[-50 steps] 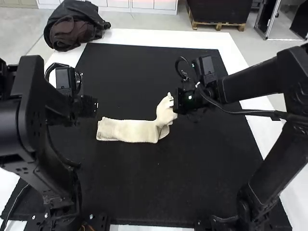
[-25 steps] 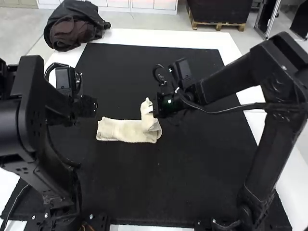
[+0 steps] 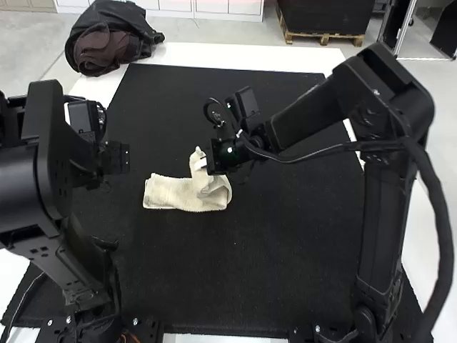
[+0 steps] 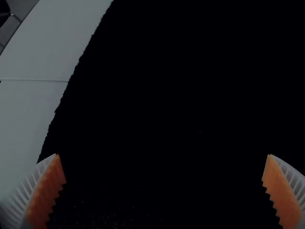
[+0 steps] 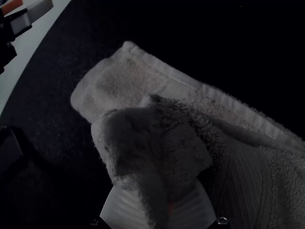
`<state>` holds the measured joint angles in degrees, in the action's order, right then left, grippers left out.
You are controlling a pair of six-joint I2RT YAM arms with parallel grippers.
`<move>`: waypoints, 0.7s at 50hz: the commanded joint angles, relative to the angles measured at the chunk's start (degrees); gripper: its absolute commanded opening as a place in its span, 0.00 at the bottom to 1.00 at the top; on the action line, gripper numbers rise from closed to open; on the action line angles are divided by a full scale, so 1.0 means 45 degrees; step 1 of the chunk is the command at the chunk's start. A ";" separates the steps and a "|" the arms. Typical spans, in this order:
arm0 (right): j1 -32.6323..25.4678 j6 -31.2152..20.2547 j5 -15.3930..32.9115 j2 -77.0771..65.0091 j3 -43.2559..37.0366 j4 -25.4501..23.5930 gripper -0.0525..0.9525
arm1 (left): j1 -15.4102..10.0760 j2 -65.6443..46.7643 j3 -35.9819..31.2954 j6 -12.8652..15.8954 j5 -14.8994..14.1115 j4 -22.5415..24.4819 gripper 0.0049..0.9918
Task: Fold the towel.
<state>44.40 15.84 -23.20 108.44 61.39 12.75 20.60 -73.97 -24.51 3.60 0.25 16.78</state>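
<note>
Towel (image 3: 168, 191): cream, terry pile, lying on the black mat (image 3: 285, 271) between the two arms, nearer the left arm's side of the high view. Its left part rests on the mat as a narrow strip running crosswise; the right end is raised and bent back over the strip, with a loose loop of cloth at the bend. Right gripper (image 3: 206, 163): reaches in from the right arm (image 3: 307, 118) and has hold of the raised end. In the right wrist view its white ribbed fingers (image 5: 125, 210) are closed on a bunched fold of pile, one to each side; beyond the pinch lies a flat part of the towel with a hemmed border. Left gripper (image 3: 127, 158): over the mat, apart from the towel, on the left arm's side. In the left wrist view its fingers stand wide apart, orange pads (image 4: 47, 191) facing one another, nothing between them. White table (image 3: 250, 57) borders the mat. Dark cloth bundle (image 3: 107, 39) at the table's far left corner, well apart from the towel.
</note>
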 commanded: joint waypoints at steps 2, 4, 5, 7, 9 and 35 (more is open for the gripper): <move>0.0504 -0.0003 -0.0215 0.0569 0.1046 0.0135 0.03 | 0.0325 0.0033 0.0057 -0.0057 0.0081 0.0081 0.98; 0.0641 -0.0003 -0.0215 0.0804 0.1320 0.0135 0.03 | 0.0383 0.0033 0.0115 -0.0037 0.0061 0.0100 0.98; 0.0719 -0.0003 -0.0215 0.0902 0.1417 0.0135 0.03 | 0.0403 0.0033 0.0135 -0.0037 0.0042 0.0100 0.98; 0.0855 0.0016 -0.0196 0.1136 0.1691 0.0115 0.03 | 0.0422 0.0033 0.0174 -0.0018 0.0022 0.0120 0.98; 0.0953 0.0036 -0.0215 0.1312 0.1925 0.0115 0.03 | 0.0442 0.0033 0.0213 -0.0018 -0.0017 0.0120 0.98; 0.1637 0.0465 -0.0235 0.2835 0.4230 0.0017 0.56 | 0.0442 0.0150 0.0350 0.0002 -0.0114 0.0022 0.98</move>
<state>51.13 16.75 -23.40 121.71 77.89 12.53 22.13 -73.95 -22.96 3.64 0.19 16.56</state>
